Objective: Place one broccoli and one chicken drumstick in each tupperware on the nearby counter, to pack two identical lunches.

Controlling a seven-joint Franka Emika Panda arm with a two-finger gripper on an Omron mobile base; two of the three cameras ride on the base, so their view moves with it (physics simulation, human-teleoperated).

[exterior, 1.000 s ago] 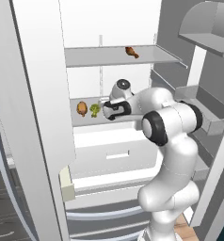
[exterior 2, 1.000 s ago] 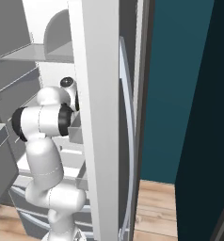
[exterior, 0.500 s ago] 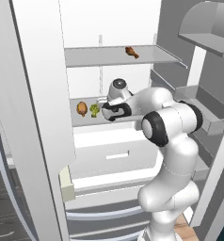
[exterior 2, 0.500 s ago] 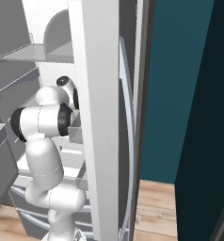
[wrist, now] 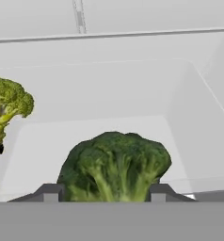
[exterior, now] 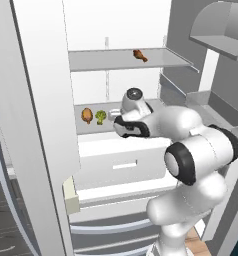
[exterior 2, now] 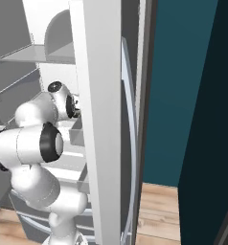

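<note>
In the hand view a dark green broccoli sits between my two fingertips, which press on its sides, so my gripper is shut on it. It rests on the white fridge shelf. A second, lighter broccoli stands further back on the left. In the left base view my gripper reaches onto the middle shelf beside a broccoli and a brown chicken drumstick. Another drumstick lies on the upper shelf. The tupperware and the counter are out of view.
The fridge stands open, with its left door close beside the arm and white drawers under the middle shelf. The right door edge blocks the hand in the right base view. Wooden floor lies to the right.
The jaws have closed from wide open onto the broccoli. The hand has edged a little back out from the middle shelf.
</note>
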